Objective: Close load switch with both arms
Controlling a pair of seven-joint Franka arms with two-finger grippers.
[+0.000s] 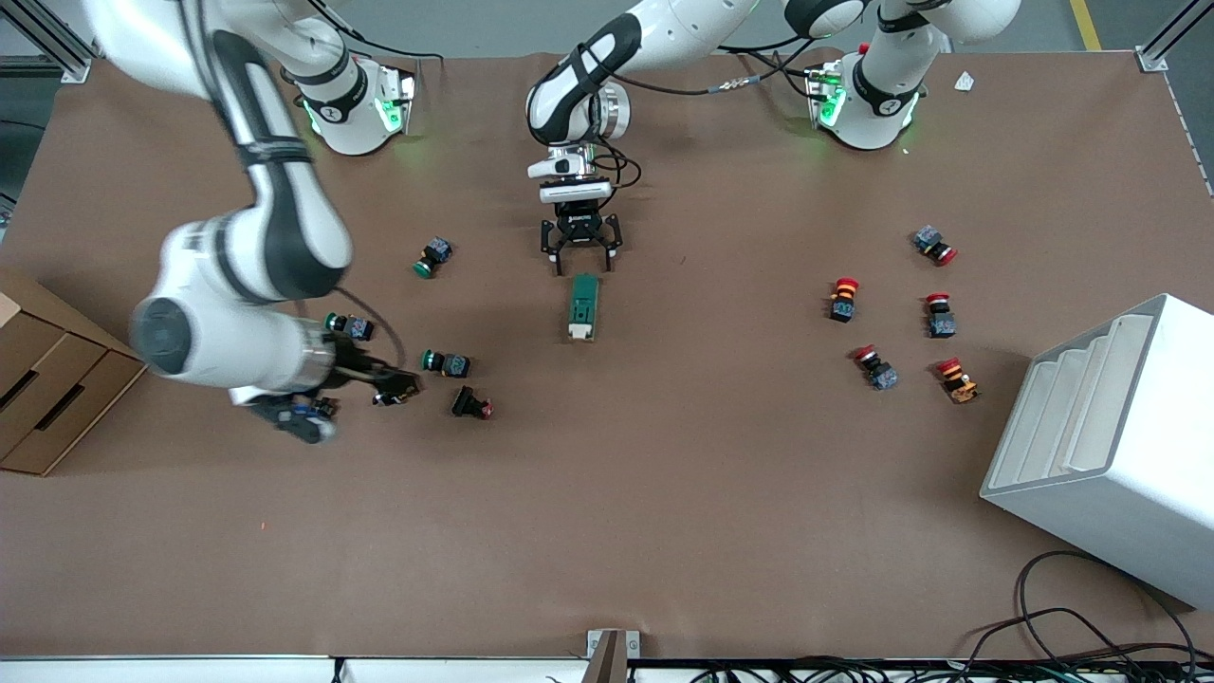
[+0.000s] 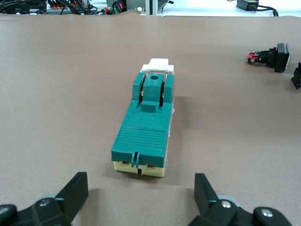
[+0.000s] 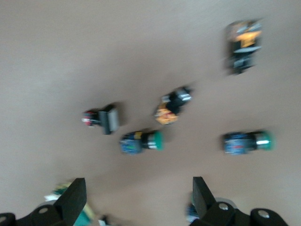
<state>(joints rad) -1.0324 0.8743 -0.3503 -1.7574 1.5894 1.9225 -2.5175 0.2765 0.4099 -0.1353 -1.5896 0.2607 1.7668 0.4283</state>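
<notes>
The load switch (image 1: 583,305) is a dark green block on a cream base. It lies flat near the table's middle, lengthwise toward the front camera. In the left wrist view the switch (image 2: 143,127) shows a white piece at one end and a raised green part between two metal blades. My left gripper (image 1: 580,256) is open and empty, low over the table at the switch's end toward the bases; its fingers (image 2: 77,186) stand wider than the switch and apart from it. My right gripper (image 1: 303,417) is open and empty (image 3: 136,188) over the push buttons toward the right arm's end.
Green-capped push buttons (image 1: 434,256) (image 1: 446,361) and a black one (image 1: 471,405) lie near the right gripper. Red-capped buttons (image 1: 843,298) (image 1: 876,368) lie toward the left arm's end, beside a white stepped box (image 1: 1110,446). A cardboard box (image 1: 47,398) stands at the right arm's end.
</notes>
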